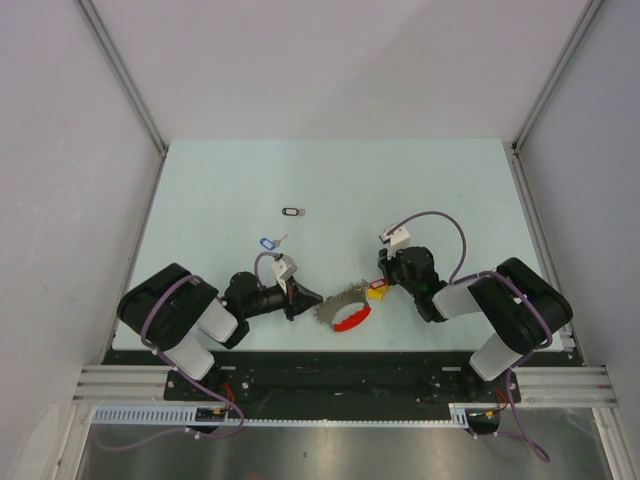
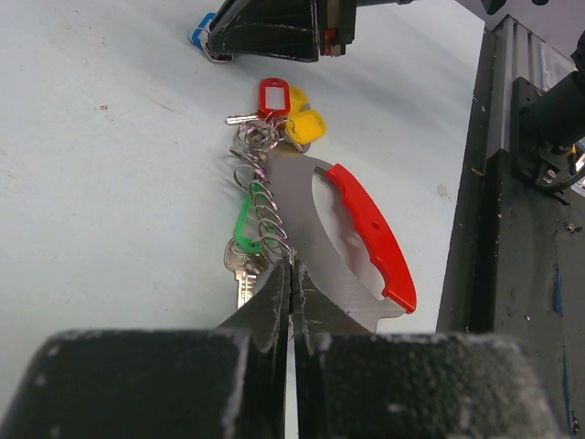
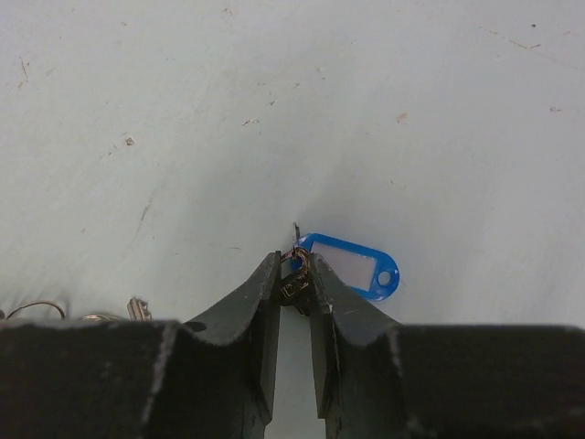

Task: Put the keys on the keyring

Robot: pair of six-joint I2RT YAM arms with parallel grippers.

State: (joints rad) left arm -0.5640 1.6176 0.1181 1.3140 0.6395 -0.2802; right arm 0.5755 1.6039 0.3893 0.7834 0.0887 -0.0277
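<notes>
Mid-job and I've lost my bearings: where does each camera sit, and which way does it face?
Top external: above and behind both arms, looking down on the table; both show, the keyring between them.
Right wrist: faces the table past the right gripper, shut on a blue-tagged key.
Left wrist: looks low along the left gripper, shut on the keyring, toward the right gripper.
Shared: both wrist views show that key.

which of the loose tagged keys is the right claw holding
The blue-tagged key, pinched at its metal end in the right claw; the other blue one and the black-tagged key lie loose on the table.
</notes>
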